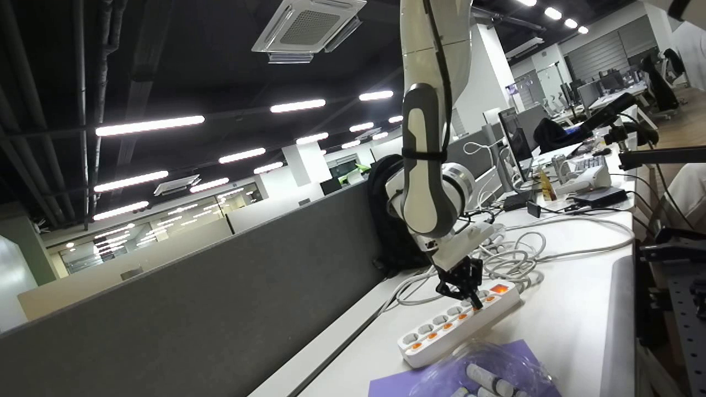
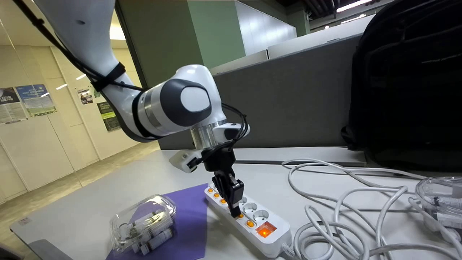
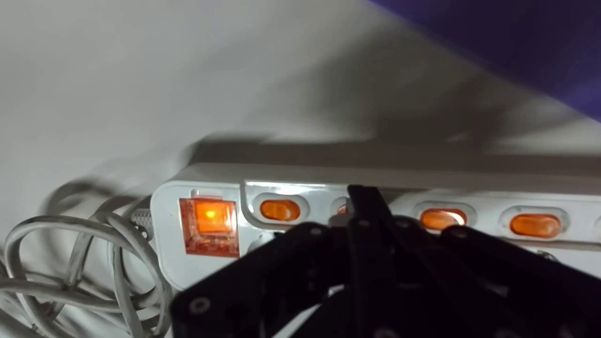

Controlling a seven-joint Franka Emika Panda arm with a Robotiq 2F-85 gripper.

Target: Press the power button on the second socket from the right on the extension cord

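Note:
The extension cord is a long white power strip that shows in both exterior views (image 1: 459, 335) (image 2: 279, 224) and in the wrist view (image 3: 171, 244). It has a row of sockets, small orange buttons and a lit orange main switch (image 2: 266, 229) at its cable end. My gripper (image 2: 236, 212) is shut and empty, fingers together, pointing down. Its tips (image 3: 364, 190) are at the second button (image 3: 342, 209) from the main switch and hide most of it. I cannot tell whether they touch or press it. The button nearest the main switch (image 3: 280, 210) is uncovered.
A loose tangle of white cables (image 2: 317, 231) lies beside the strip's switch end. A clear plastic box of vials (image 2: 144, 220) stands on a purple sheet (image 2: 193, 224) near the strip. A grey partition (image 2: 285, 108) and a black backpack (image 2: 404, 90) stand behind.

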